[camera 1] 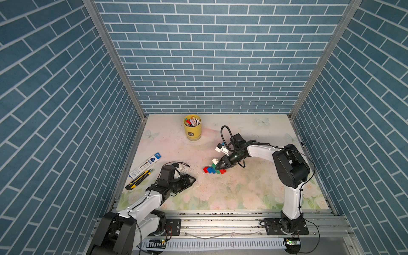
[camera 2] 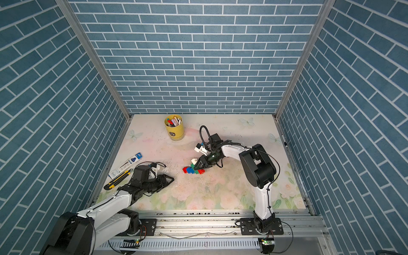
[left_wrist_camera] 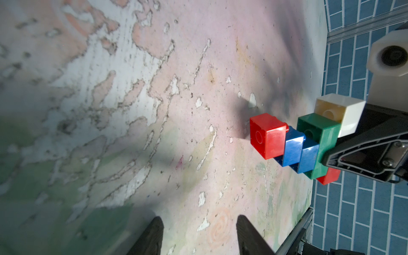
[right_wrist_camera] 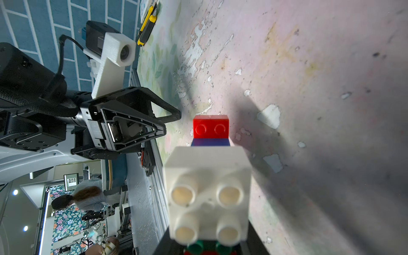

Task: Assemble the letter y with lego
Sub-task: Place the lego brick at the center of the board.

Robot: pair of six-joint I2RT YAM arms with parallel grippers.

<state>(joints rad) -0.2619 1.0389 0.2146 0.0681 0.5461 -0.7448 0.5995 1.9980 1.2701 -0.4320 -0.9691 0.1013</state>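
Observation:
The lego is joined into the letter y (camera 1: 212, 169), low over the flowered mat in both top views. A red brick (left_wrist_camera: 267, 135), two blue bricks (left_wrist_camera: 294, 148), the green bar (left_wrist_camera: 320, 136), a white brick (left_wrist_camera: 340, 112) and a second red brick (left_wrist_camera: 329, 176) make it up. My right gripper (camera 1: 218, 167) is shut on the green bar's end, between the white brick (right_wrist_camera: 207, 194) and the red one. I cannot tell whether the letter touches the mat. My left gripper (camera 1: 193, 179) lies open and empty on the mat, well to the left of the letter; its fingers (left_wrist_camera: 154, 234) stand apart.
At the back of the mat stands a yellow cup of pens (camera 1: 192, 130). A pen box (camera 1: 145, 165) and a yellow utility knife (camera 1: 139, 179) lie by the left wall, behind my left arm. Blue brick walls enclose three sides, and a metal rail (camera 1: 220, 220) runs along the front.

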